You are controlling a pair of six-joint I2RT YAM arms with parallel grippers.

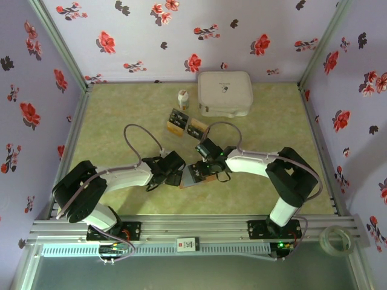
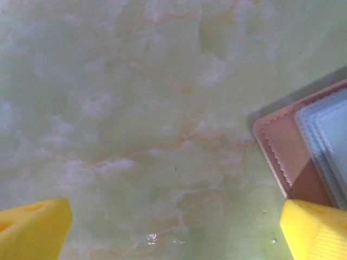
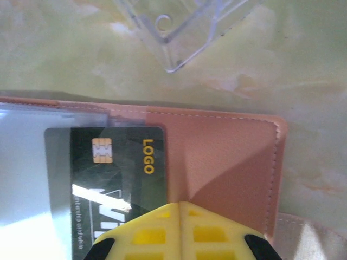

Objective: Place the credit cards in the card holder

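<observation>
The card holder (image 1: 195, 176) lies open on the table between both grippers, reddish-brown with clear grey sleeves (image 2: 293, 146). A black credit card (image 3: 108, 162) with a chip and gold "LOGO" lies flat on the holder (image 3: 217, 157), its left part under a clear sleeve. My right gripper (image 3: 181, 207) is shut, its yellow tips pressed together just over the card's near right corner, nothing between them. My left gripper (image 2: 173, 233) is open and low over the table, its right finger (image 2: 317, 230) at the holder's left edge. More black and gold cards (image 1: 176, 122) lie further back.
A small white bottle (image 1: 183, 99) and a big white rounded case (image 1: 225, 92) stand at the back. A clear plastic piece (image 3: 179, 32) lies just beyond the holder. Another pair of cards (image 1: 196, 128) lies by the right arm's cable.
</observation>
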